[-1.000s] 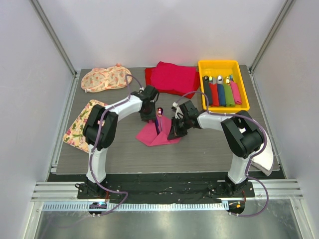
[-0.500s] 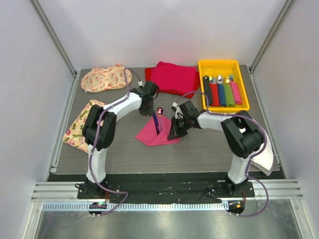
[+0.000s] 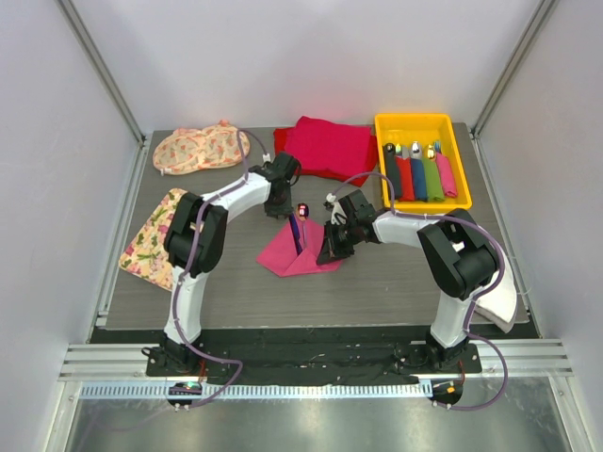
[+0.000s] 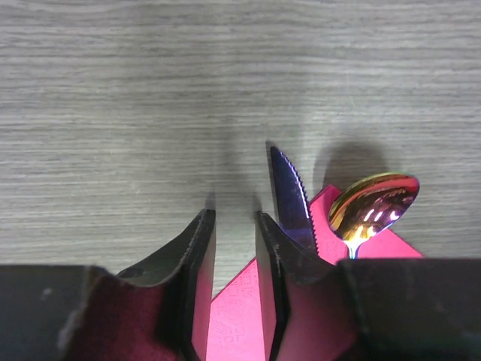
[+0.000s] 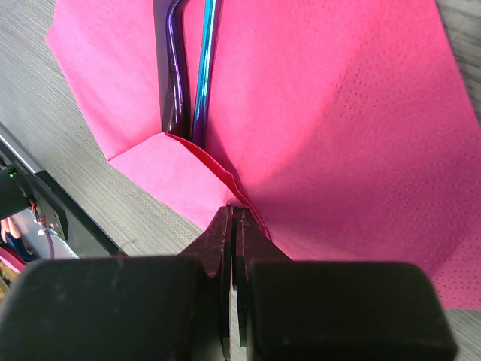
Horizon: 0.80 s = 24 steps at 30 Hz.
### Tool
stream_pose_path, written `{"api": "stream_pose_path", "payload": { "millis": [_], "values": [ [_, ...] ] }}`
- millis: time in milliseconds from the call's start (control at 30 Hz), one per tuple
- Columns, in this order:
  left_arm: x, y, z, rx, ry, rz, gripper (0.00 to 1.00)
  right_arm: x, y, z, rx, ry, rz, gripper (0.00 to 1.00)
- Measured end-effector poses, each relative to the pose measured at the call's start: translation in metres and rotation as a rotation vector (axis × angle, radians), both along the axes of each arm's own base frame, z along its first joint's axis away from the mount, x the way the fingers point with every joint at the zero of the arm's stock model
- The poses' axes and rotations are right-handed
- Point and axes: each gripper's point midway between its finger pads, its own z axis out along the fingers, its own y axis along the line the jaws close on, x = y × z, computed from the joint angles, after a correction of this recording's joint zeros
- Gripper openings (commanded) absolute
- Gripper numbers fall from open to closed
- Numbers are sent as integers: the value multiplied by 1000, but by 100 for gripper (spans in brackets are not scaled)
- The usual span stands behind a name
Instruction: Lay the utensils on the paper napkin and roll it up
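The pink paper napkin (image 3: 283,256) lies mid-table with one side lifted and folded. The utensils (image 3: 300,224) lie on it, a shiny head sticking out at the far corner. The left wrist view shows a serrated knife tip (image 4: 289,188) and a spoon bowl (image 4: 372,207) past the napkin's corner (image 4: 240,316). My left gripper (image 4: 234,226) hovers there, jaws narrowly open and empty; it also shows in the top view (image 3: 283,201). My right gripper (image 5: 234,214) is shut on the napkin's folded edge (image 5: 188,169), beside the dark handles (image 5: 176,68); it also shows in the top view (image 3: 326,252).
A yellow bin (image 3: 419,121) with several utensils rolled in coloured napkins stands at the back right. A pile of red cloth (image 3: 330,146) lies behind the napkin. Floral mats lie at the back left (image 3: 198,149) and the left edge (image 3: 151,240). A white object (image 3: 499,301) sits at the right edge.
My left gripper has drawn back a little toward the far side of the napkin. My right gripper still holds the napkin's edge in place.
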Motion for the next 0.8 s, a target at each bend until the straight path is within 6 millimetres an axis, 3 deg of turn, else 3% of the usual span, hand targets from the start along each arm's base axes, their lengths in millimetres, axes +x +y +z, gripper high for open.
{"api": "stream_pose_path", "payload": {
  "millis": [800],
  "values": [
    [5, -5, 0, -24, -4, -3, 43, 0, 0, 0, 0, 1, 0, 1]
  ]
}}
